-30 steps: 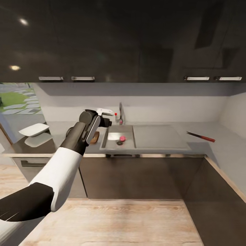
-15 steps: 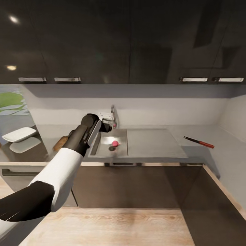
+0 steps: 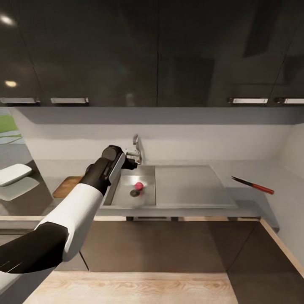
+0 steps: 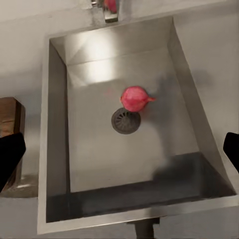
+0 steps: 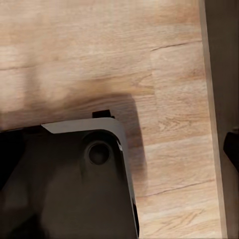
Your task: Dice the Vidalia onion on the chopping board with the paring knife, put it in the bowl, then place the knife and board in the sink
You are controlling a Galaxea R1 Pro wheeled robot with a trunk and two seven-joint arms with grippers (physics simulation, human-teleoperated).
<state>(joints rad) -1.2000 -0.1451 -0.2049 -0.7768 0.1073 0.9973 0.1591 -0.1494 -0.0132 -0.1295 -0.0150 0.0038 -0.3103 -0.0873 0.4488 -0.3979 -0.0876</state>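
A pinkish-red Vidalia onion [image 3: 139,185] [image 4: 134,98] lies in the grey sink [image 3: 126,198] [image 4: 57,124] next to the round drain [image 4: 125,121]. Above the basin's back left corner, near the faucet [image 3: 136,145], my left gripper [image 3: 131,162] [image 4: 119,154] hangs open and empty. The brown chopping board [image 3: 65,186] [image 4: 9,117] lies on the countertop [image 3: 253,202] just left of the sink. Far right on the counter rests the red-handled paring knife [image 3: 253,185]. At the far left stands the white bowl [image 3: 12,174]. My right gripper [image 5: 119,149] points down at the floor, one fingertip [image 5: 232,144] at the picture's edge.
A flat drainboard [image 3: 190,185] spans between basin and knife. Dark upper cabinets [image 3: 152,50] hang over the counter, and dark cabinet fronts [image 3: 169,245] stand below it. The counter turns a corner at the right. Light wood floor [image 5: 124,50] and the robot's dark base [image 5: 64,184] lie under the right arm.
The whole view has shifted as the robot came nearer the counter. My left gripper still stands near the basin's back left corner.
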